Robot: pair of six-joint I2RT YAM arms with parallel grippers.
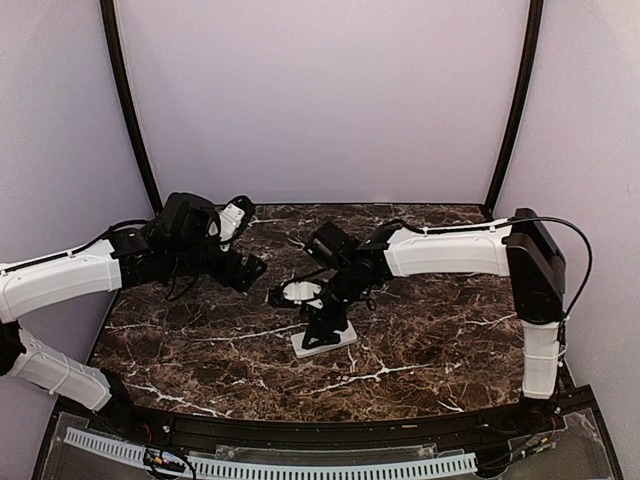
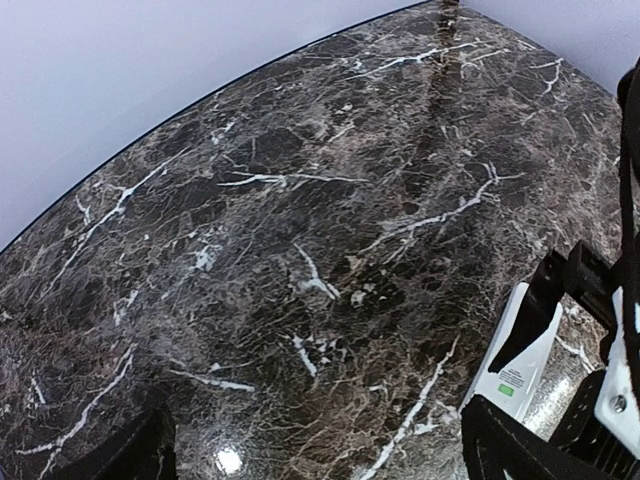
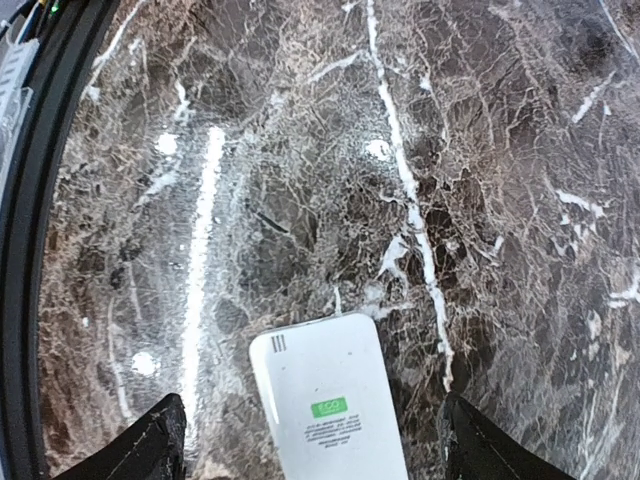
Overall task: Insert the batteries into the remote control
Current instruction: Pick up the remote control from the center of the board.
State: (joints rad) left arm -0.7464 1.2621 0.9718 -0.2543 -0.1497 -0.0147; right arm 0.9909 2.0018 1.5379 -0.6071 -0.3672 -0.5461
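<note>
At centre of the dark brown white-veined marble counter point(image 1: 430, 330) lies 1 small white rectangular plastic remote control point(image 1: 340, 338), flat, plain back up. Top view hides only its middle under the right hand point(image 1: 322, 325), so its long axis can be read there: roughly left to right, slightly slanted.

In the right wrist view the remote control point(image 3: 325, 400) runs lengthwise from the bottom edge up into the frame, leaning a bit left. Its round-cornered far end points away from the wrist, and the near end is cut off by the frame. On the back: 1 small green label point(image 3: 327, 408) w/ fine print under it, and a set of short slits point(image 3: 277, 343) near the far left corner.

Right hand point(image 3: 315, 450) hangs over the remote w/ fingers point(image 3: 140, 450) spread wide, one on each side of the body and clear of its long edges; it grips nothing.

Left hand point(image 1: 255, 270) is off to the left, apart from the remote, tips aimed toward the centre. In its wrist view the left hand point(image 2: 325, 455) is wide open w/ only bare counter point(image 2: 300, 250) between the fingers point(image 2: 130, 455). The remote control point(image 2: 520, 370) shows at the right edge, partly behind the right hand's black parts.
</note>
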